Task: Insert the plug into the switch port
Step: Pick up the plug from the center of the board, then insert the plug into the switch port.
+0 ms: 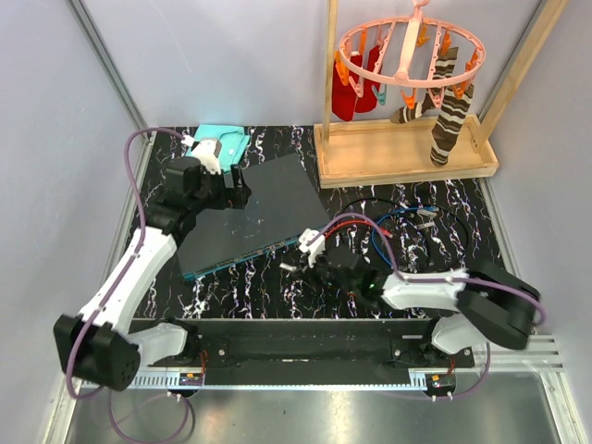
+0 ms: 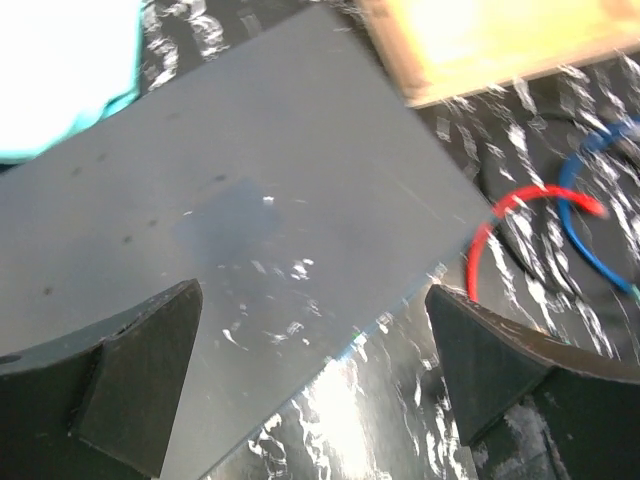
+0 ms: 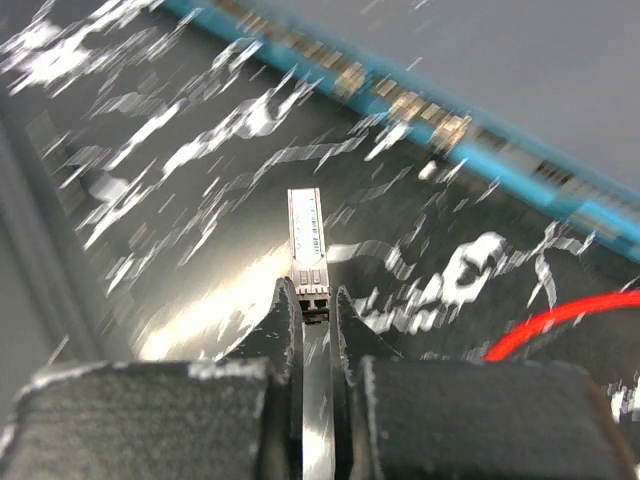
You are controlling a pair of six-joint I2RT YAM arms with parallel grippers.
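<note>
My right gripper (image 3: 316,300) clamps the slim silver plug (image 3: 303,232), near the flat grey switch (image 1: 245,208) with its teal edge. My left gripper (image 2: 312,300) gapes wide. Black white-veined table (image 1: 240,294), pale walls (image 1: 55,139).

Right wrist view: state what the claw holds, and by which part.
The right claw pinches the plug by its rear end; the metal front pokes out free.

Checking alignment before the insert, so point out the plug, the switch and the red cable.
plug (image 3: 304,232): right wrist view, on its silver body.
switch (image 1: 254,208): top external view, on its flat grey top.
red cable (image 3: 560,314): right wrist view, on its curve at lower right.
</note>
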